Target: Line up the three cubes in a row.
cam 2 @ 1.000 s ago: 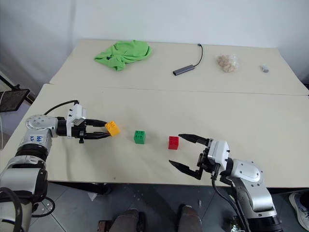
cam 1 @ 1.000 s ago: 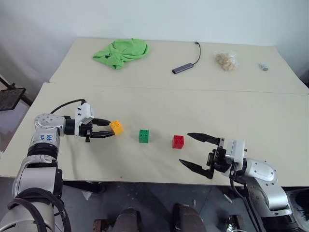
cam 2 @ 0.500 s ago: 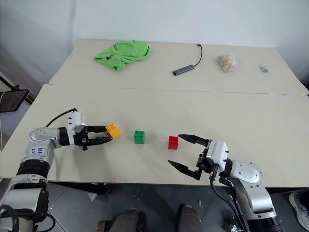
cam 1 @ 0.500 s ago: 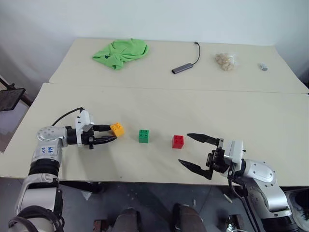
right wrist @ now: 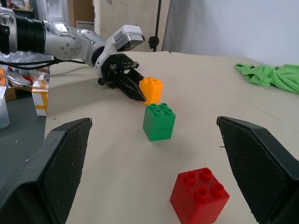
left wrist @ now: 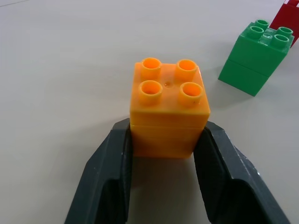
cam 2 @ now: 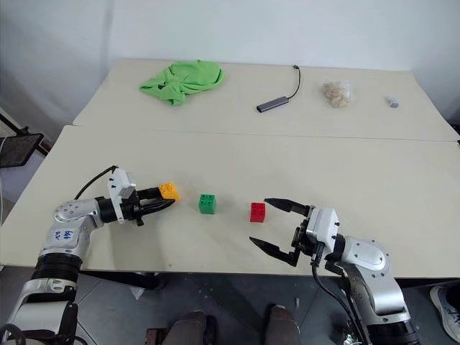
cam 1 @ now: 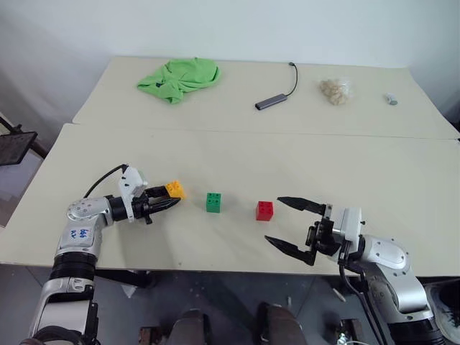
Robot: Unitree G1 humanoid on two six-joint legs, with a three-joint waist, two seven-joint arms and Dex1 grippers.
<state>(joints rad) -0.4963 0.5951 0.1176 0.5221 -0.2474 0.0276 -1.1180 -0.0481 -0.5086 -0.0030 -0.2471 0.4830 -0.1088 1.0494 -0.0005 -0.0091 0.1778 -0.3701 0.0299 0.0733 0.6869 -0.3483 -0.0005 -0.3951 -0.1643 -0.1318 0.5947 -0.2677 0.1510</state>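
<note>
The left end effector [left wrist: 161,154] clamps the orange-yellow cube [left wrist: 167,107] to square it with the green cube [cam 1: 213,202] and red cube [cam 1: 264,210]; the right end effector [cam 1: 289,223] waits spread apart.

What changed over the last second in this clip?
The left gripper closed onto the orange cube, fingers now against both its sides, as the left arm swung lower and nearer the table edge. The cube shifted hardly at all. Unchanged: green cube, red cube, and the right gripper, open near the red cube.
</note>
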